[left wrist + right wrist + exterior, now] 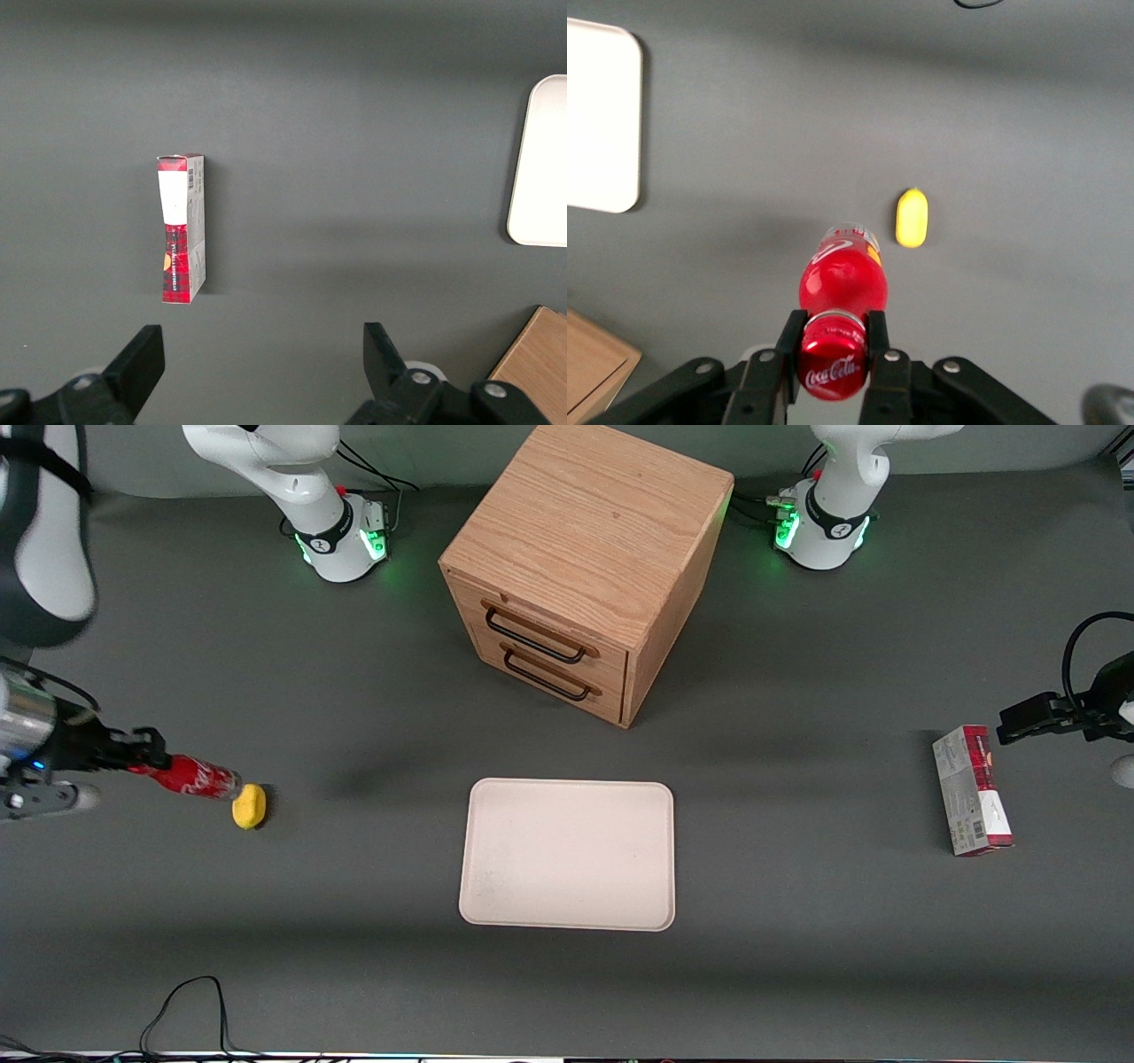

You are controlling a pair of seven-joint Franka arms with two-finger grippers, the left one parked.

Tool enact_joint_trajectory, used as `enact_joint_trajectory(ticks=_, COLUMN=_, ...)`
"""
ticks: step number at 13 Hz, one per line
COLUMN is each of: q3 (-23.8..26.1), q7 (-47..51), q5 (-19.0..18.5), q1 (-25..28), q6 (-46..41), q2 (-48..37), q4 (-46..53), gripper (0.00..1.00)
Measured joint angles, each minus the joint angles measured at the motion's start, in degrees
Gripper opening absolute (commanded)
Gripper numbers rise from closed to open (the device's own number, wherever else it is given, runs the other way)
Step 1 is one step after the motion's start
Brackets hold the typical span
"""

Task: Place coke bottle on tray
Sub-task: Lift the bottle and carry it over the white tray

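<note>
Cream tray (567, 855) lies bare, while the claw (832, 341), arm cropped, clamps the coke bottle (842, 279).

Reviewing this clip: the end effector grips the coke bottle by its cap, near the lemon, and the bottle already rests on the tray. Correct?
Not quite. The end effector does grip the coke bottle by its cap, near the lemon, but the bottle is not on the tray. The front view shows it toward the working arm's end of the table, well apart from the bare tray.

A robotics lab, plainly — two arm bases (341, 536) glowing green, bolted to a grey table (797, 957), loose cables (190, 1005) trailing — test props laid out.
</note>
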Motion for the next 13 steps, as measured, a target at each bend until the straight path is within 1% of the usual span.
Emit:
enact_joint_trajectory(ticks=2, q3=0.0, q7=1.0, q5=0.0, q1=0.5, q6=-4.3, q2=1.8, q4=4.8, gripper=0.00)
enact_joint_trajectory(ticks=4, q3=0.2, q7=3.9, q5=0.0, q1=1.7, q6=-4.7, q2=4.3, q4=7.2, gripper=0.00)
enact_joint_trajectory(ticks=6, q3=0.7, q7=9.3, q5=0.1, q1=4.9, q6=-4.7, q2=8.0, q4=10.2, gripper=0.00)
enact_joint_trajectory(ticks=8, q3=1.5, q7=19.5, q5=0.1, q1=10.5, q6=-4.4, q2=13.3, q4=15.5, gripper=0.00)
enact_joint_trajectory(ticks=9, q3=2.6, q7=25.1, q5=0.1, q1=13.2, q6=-4.0, q2=16.5, q4=18.8, gripper=0.00)
enact_joint_trajectory(ticks=10, q3=4.7, q7=31.3, q5=0.0, q1=15.2, q6=-2.5, q2=20.0, q4=21.8, gripper=0.00)
enact_joint_trajectory(ticks=12, q3=9.4, q7=41.1, q5=0.0, q1=17.2, q6=4.0, q2=25.7, q4=25.4, gripper=0.00)
enact_joint_trajectory(ticks=13, q3=10.4, q7=43.7, q5=0.0, q1=18.0, q6=6.7, q2=27.6, q4=26.3, gripper=0.00)
